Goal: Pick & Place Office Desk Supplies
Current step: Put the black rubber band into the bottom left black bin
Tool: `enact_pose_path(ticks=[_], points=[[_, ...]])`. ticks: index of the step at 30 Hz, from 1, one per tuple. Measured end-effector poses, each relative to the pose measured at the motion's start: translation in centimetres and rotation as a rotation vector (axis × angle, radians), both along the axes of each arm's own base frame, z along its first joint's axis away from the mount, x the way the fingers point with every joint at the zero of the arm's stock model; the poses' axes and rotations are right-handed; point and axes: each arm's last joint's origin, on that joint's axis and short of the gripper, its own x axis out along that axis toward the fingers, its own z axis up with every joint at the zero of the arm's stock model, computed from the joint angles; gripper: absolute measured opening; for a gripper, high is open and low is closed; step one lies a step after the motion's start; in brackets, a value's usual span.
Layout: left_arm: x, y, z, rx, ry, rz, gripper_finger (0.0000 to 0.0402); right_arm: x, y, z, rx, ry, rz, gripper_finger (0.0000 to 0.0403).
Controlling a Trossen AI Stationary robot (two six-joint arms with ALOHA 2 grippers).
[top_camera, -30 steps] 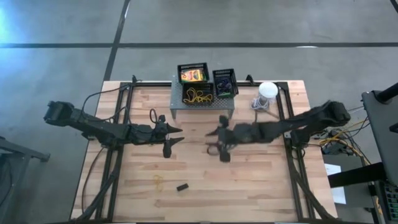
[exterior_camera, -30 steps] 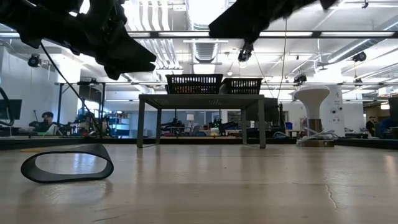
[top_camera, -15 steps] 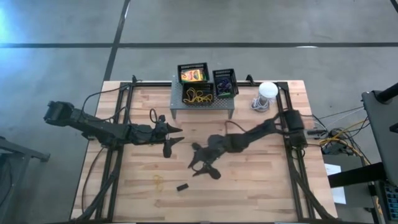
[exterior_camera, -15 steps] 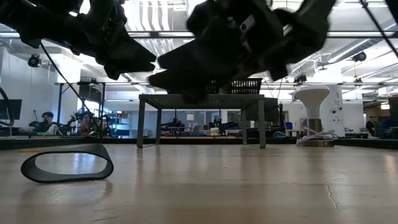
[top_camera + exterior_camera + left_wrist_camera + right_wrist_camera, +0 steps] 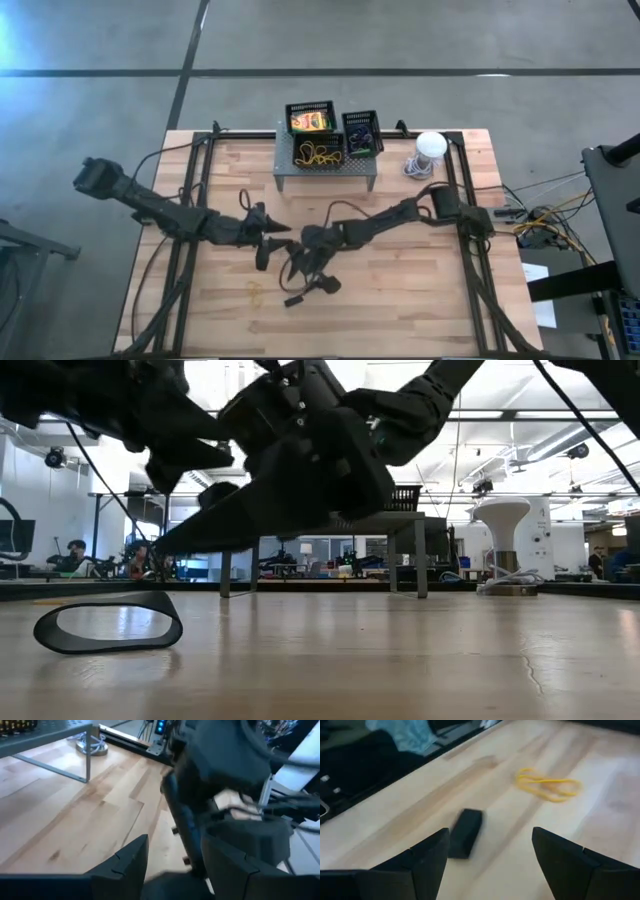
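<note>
A small black hollow band lies flat on the wooden table [image 5: 420, 290], near its front edge [image 5: 293, 299]. A yellow rubber band [image 5: 548, 784] lies just to the black band's left [image 5: 255, 292]. My right gripper [image 5: 490, 865] hovers open just above and behind the black band, slanting down, touching nothing. My left gripper [image 5: 270, 240] stands open at the table's middle left, close beside the right arm, with nothing in it. Three black lattice baskets [image 5: 310, 118] sit on the grey shelf [image 5: 325, 168] at the back.
A white round object with a coiled cord [image 5: 428, 148] stands at the back right. The shelf's legs stand on the table's far middle. My two arms crowd together over the table's centre. Bare wood lies to the right of the black band.
My right gripper has swept from the table's middle toward the near edge and leftward. It has sunk low, tipped downward and opened wider, ending over the black band. My left gripper has swung a little toward the near edge and rolled slightly.
</note>
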Motion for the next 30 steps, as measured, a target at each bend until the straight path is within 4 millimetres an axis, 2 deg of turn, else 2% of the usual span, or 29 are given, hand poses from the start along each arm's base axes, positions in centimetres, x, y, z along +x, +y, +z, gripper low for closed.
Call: enact_pose_path(ticks=[4, 8, 12, 18, 24, 30], points=[[-0.6, -1.6, 0.0, 0.003, -0.017, 0.033, 0.0189, 0.8, 2.2, -0.8, 0.003, -0.005, 0.046, 0.0280], [-1.4, -2.9, 0.0, -0.006, -0.026, 0.066, 0.0189, 1.3, 3.5, -1.3, 0.016, 0.028, 0.054, 0.0272], [-2.0, -4.0, -0.1, -0.012, -0.035, 0.087, 0.0189, 1.2, 4.3, -1.7, 0.011, 0.061, 0.018, 0.0259], [-2.5, -4.5, -0.1, -0.011, -0.048, 0.119, 0.0189, 1.1, 4.4, -1.8, 0.006, 0.107, -0.041, 0.0233], [-2.5, -4.5, -0.2, -0.003, -0.041, 0.129, 0.0189, 0.9, 4.6, -1.9, 0.034, 0.165, -0.081, 0.0177], [-2.6, -4.5, -0.3, 0.003, -0.033, 0.129, 0.0189, 0.3, 4.2, -0.8, -0.022, 0.234, -0.156, 0.0080]])
